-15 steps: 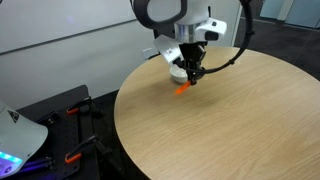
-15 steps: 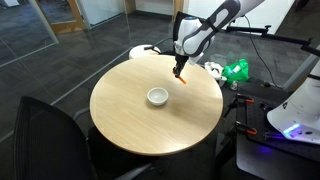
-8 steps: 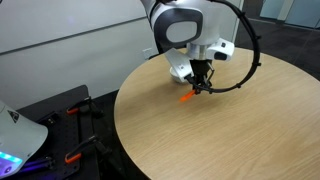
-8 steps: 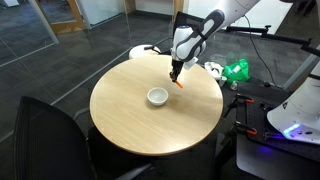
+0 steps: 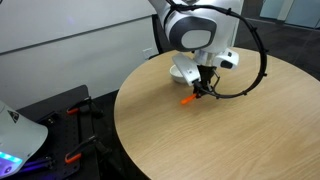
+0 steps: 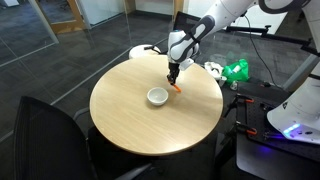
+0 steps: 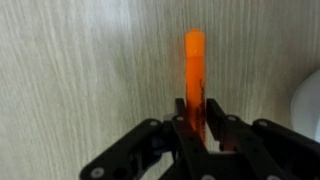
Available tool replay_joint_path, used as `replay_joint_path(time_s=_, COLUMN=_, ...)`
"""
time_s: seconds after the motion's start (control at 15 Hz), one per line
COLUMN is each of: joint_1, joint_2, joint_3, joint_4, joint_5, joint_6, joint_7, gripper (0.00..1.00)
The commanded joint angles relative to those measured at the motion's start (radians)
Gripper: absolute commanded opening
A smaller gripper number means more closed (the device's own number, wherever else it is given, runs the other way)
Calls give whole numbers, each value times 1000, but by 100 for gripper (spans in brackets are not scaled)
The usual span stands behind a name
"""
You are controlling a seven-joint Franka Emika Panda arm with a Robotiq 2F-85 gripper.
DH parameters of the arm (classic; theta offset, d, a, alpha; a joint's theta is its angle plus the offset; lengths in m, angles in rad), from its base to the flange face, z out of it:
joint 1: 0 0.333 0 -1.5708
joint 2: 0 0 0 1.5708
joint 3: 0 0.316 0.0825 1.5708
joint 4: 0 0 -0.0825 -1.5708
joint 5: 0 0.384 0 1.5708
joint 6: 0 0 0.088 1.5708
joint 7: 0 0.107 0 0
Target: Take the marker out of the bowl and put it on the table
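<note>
My gripper (image 7: 197,122) is opening on the orange marker (image 7: 194,75), which sticks out forward from between the fingers over the tan wood table (image 7: 80,70). In both exterior views the gripper (image 5: 202,90) (image 6: 174,78) has the marker (image 5: 188,98) (image 6: 177,87) low, at or just above the table top (image 5: 230,140) (image 6: 130,120), a short way from the white bowl (image 5: 186,70) (image 6: 157,96). The bowl's rim shows at the right edge of the wrist view (image 7: 308,105). The bowl looks empty.
A black chair (image 6: 50,140) stands at the table's near side. A black cart with clamps (image 5: 60,125) is left of the table. A green object (image 6: 236,70) and white equipment (image 6: 300,110) lie beyond the table's right edge.
The gripper has carried the marker lower and sideways over the table, toward the bowl's side. The marker is being released.
</note>
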Motion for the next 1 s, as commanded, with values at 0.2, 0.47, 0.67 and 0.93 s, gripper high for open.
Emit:
replay_joint_path(time_s=0.2, joint_1=3, joint_2=6, joint_3=-1, joint_4=51, joint_5=22, joint_6=-72, joint_7=4, gripper=81)
replay_joint_path(time_s=0.47, joint_1=27, joint_2=-77, joint_3=-14, joint_4=-28, joint_5=13, joint_6=-34, joint_7=30, gripper=100)
replay_joint_path(time_s=0.67, joint_1=42, joint_2=-166, joint_3=-21, joint_4=-104, joint_5=13, joint_6=-12, joint_7=51, gripper=100)
replay_joint_path(time_s=0.93, joint_1=76, joint_2=-306, joint_3=-31, joint_4=-216, joint_5=2, joint_6=-10, joint_7=78, gripper=100)
